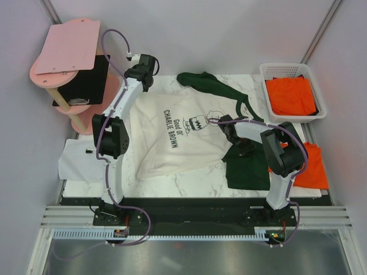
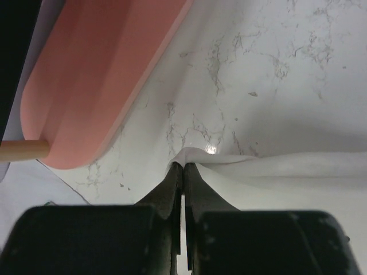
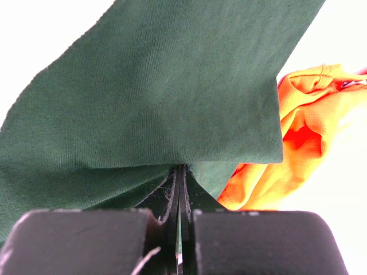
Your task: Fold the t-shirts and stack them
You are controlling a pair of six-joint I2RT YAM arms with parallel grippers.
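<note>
We find the left gripper [image 2: 182,167] clamped on the cream edge [image 2: 287,166] of the shirt [image 1: 172,132], and the right gripper [image 3: 180,167] clamped on its green sleeve [image 3: 143,86], presumably to stretch it for folding.

**Where the tees are at**

The cream tee [image 1: 172,132] lies spread on the table [image 1: 189,180], Charlie Brown print up. One green sleeve [image 1: 203,83] is bunched at the far edge, the other sleeve [image 1: 246,169] towards the near right. One orange tee [image 1: 291,96] sits folded in the basket [image 1: 285,68] at the far right corner. A second orange tee [image 1: 314,166] lies rumpled at the right edge.
</note>
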